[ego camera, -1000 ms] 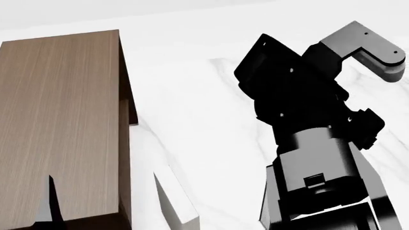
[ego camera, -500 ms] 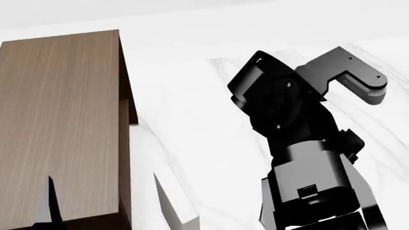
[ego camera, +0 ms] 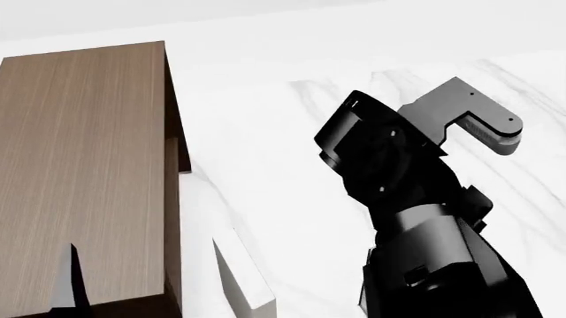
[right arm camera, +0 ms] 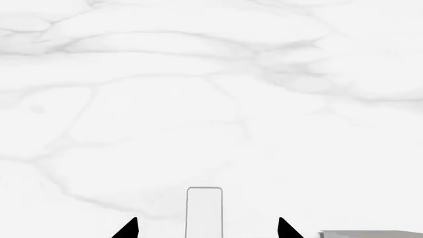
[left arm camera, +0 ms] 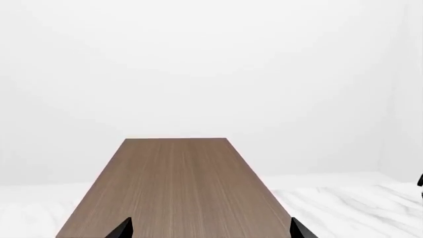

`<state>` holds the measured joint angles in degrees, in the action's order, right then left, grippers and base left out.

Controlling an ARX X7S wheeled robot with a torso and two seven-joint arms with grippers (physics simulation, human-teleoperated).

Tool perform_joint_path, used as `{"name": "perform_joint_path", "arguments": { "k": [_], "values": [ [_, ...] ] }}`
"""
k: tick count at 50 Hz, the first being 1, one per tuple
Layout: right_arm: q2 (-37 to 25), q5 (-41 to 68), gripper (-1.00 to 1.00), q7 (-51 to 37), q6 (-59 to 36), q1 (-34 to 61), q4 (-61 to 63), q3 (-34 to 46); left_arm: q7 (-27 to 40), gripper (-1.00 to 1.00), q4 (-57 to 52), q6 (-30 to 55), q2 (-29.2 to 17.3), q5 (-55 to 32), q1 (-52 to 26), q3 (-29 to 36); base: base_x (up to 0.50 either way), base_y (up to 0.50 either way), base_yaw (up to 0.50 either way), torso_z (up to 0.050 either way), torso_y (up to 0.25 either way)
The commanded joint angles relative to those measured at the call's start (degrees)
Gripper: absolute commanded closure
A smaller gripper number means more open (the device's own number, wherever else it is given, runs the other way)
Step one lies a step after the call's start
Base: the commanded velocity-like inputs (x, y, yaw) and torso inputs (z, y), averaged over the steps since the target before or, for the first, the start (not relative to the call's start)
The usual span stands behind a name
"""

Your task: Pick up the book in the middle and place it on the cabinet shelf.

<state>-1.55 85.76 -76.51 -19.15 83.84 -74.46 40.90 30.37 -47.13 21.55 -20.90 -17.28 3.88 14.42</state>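
Observation:
The cabinet shelf is the wood-grain top at the left of the head view. My left gripper hovers open over the cabinet shelf, with nothing between its tips. My right gripper is open above marble. Between its tips stands a narrow white slab with a thin grey outline, apart from both fingers. It may be the book's page edge, but I cannot tell. My right arm hides that gripper in the head view.
A pale slab with a grey shaded side stands on the marble just right of the cabinet. A grey strip shows beside the right fingers. A thin dark sliver pokes over the cabinet top's near end.
In the head view my right arm has swung left and lower over the marble. The cabinet, the pale slab and the left side look the same.

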Motion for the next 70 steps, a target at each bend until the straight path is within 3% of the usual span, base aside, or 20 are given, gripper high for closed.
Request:
{"name": "perform_joint_path", "arguments": {
  "k": [1, 70],
  "values": [
    [0.8, -0.3, -1.0, 5.5, 2.1, -1.6, -0.5, 0.1, -2.1, -1.0, 0.5, -1.6, 0.8, -0.2, 0.0, -1.4, 0.0, 0.0, 0.0, 0.0, 0.0],
    [1.4, -10.9, -1.0, 13.5, 3.8, -10.1, -0.5, -11.0, -0.6, -1.0, 0.8, -2.6, -0.8, -1.7, 0.0, -1.2, 0.0, 0.0, 0.0, 0.0, 0.0]
  ]
}}
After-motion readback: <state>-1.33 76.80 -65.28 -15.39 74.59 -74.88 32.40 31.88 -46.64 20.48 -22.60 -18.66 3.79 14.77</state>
